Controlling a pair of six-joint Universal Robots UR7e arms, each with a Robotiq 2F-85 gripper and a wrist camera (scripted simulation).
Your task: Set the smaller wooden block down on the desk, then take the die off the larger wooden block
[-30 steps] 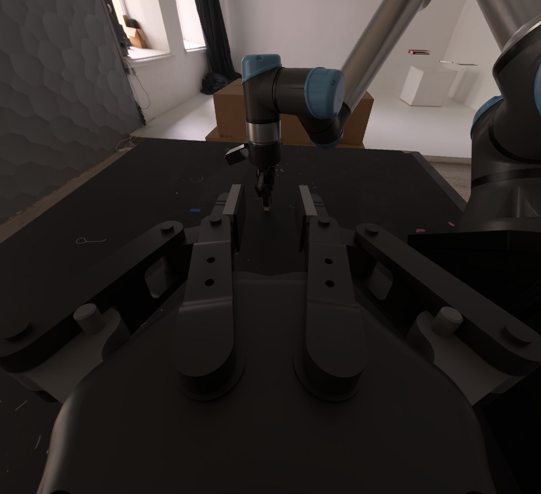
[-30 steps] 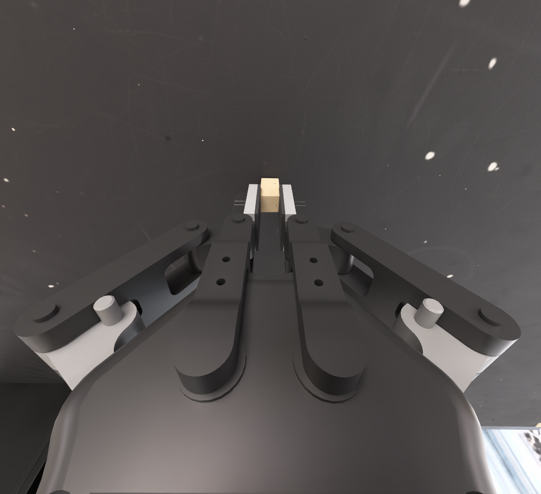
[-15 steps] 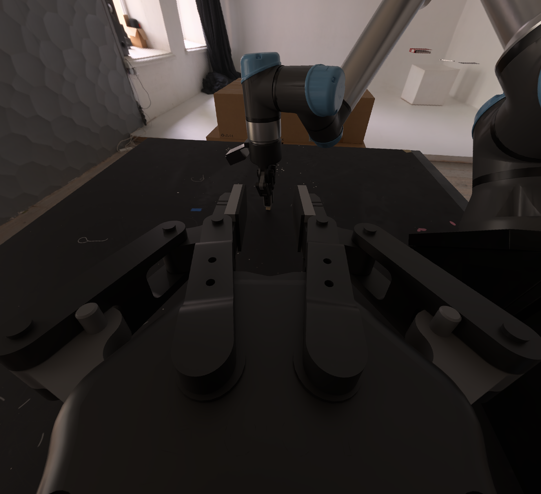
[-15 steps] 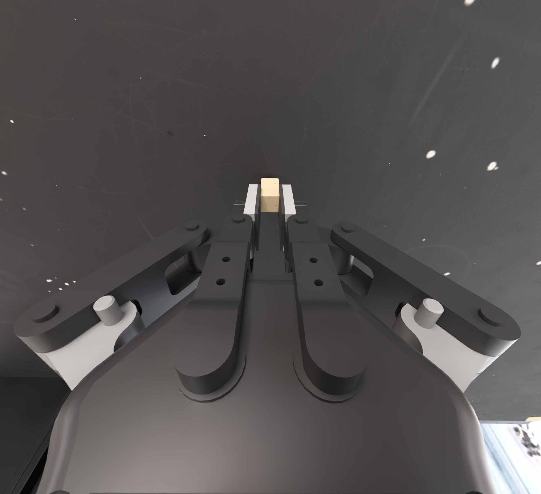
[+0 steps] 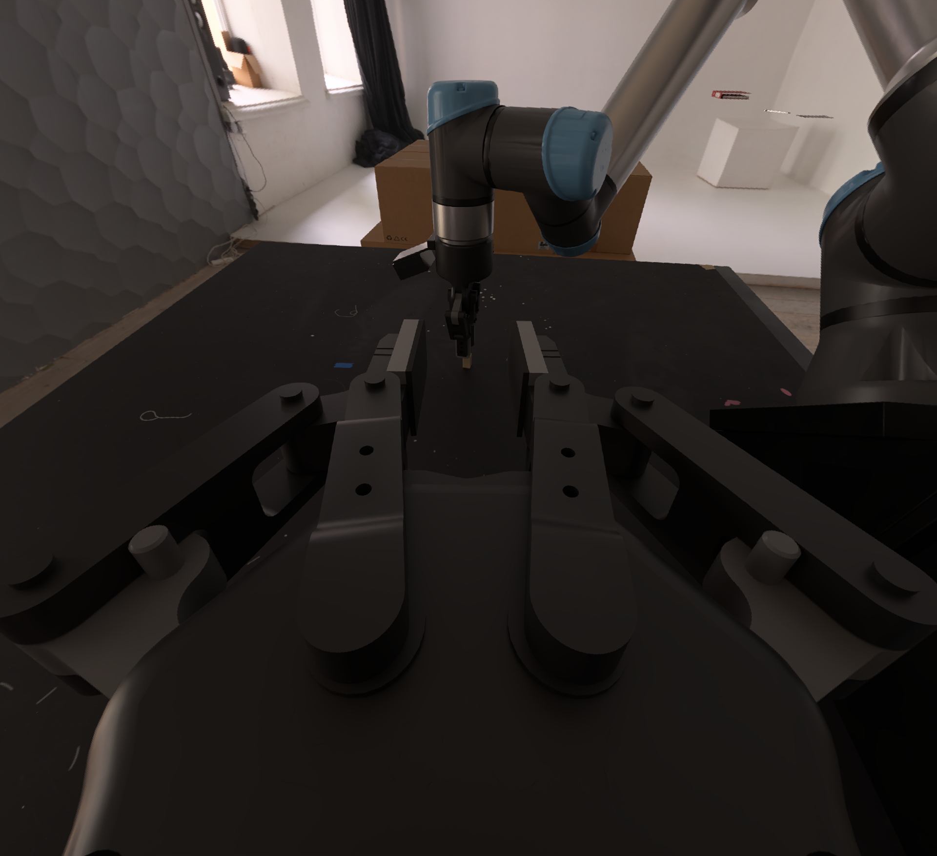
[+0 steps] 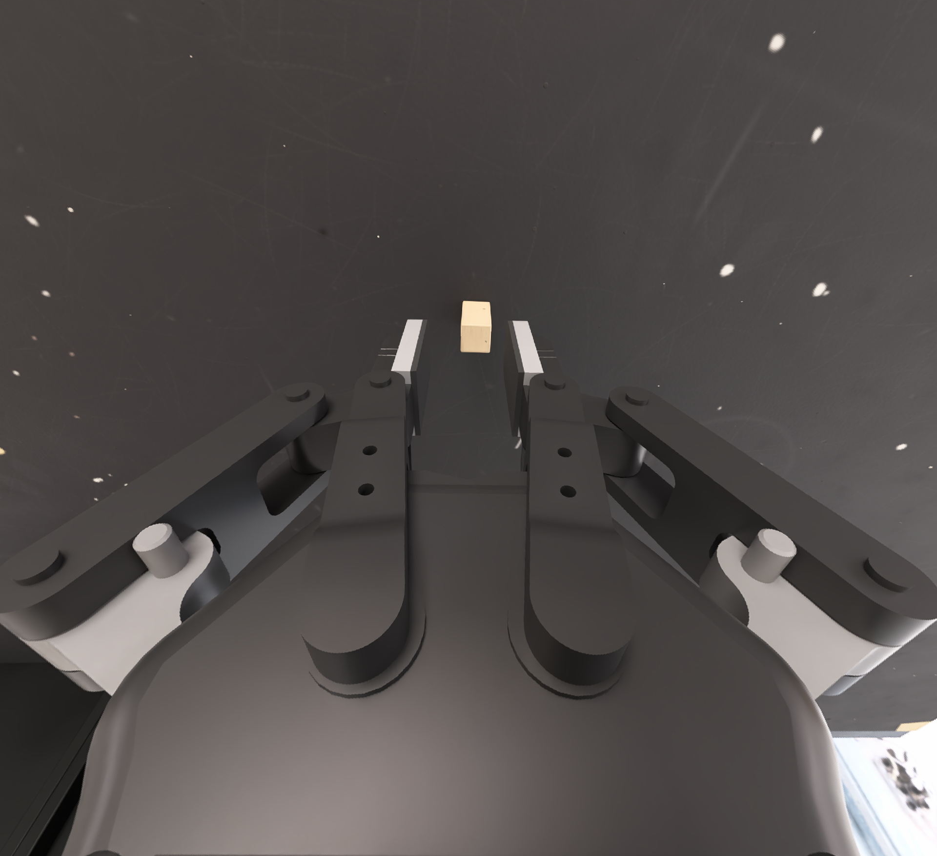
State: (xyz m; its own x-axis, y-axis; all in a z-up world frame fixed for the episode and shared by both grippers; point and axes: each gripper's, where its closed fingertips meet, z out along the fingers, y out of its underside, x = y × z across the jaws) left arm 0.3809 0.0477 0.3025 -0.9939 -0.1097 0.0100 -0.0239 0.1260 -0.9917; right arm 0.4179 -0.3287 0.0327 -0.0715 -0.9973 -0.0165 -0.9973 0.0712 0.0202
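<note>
Smaller wooden block (image 6: 475, 334): pale cube, on the dark desk (image 6: 456, 122), between the spread fingers of the right gripper (image 6: 467, 344), touching neither. Left gripper (image 5: 467, 347): jaws spread, empty, above the desk.

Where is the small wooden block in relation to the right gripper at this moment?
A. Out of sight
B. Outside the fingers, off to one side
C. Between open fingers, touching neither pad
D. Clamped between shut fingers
C: in the right wrist view the right gripper stands open, and the small wooden block sits on the dark desk with a clear gap to each pad.
</note>
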